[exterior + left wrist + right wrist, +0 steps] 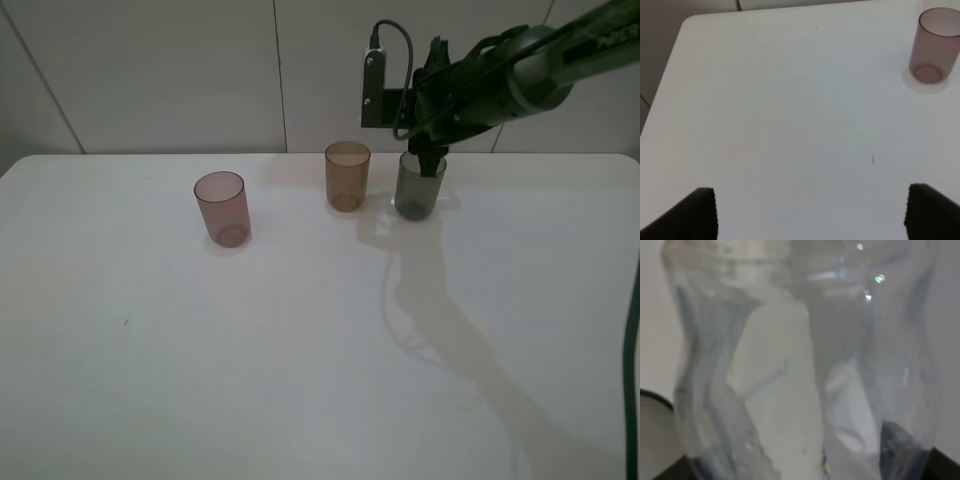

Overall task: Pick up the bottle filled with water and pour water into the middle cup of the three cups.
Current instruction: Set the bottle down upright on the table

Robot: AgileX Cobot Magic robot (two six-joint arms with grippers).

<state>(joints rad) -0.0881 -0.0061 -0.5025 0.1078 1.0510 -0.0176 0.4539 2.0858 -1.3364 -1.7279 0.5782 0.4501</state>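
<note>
The clear bottle (805, 380) fills the right wrist view, upright, with clear water in it. My right gripper (810, 470) has a dark finger on each side of its base and is shut on it. In the high view my right gripper (428, 160) sits over the dark grey cup (419, 190) and hides the bottle. The amber-brown middle cup (347, 176) stands to the left of the grey one. The mauve-pink cup (222, 208) stands further left and also shows in the left wrist view (935, 45). My left gripper (810, 215) is open and empty above bare table.
The white table (300, 350) runs to a pale panelled wall at the back. Its rounded far-left corner (687, 22) shows in the left wrist view. A dark cable (632, 380) hangs at the right edge. The grey cup's rim (652, 397) lies beside the bottle.
</note>
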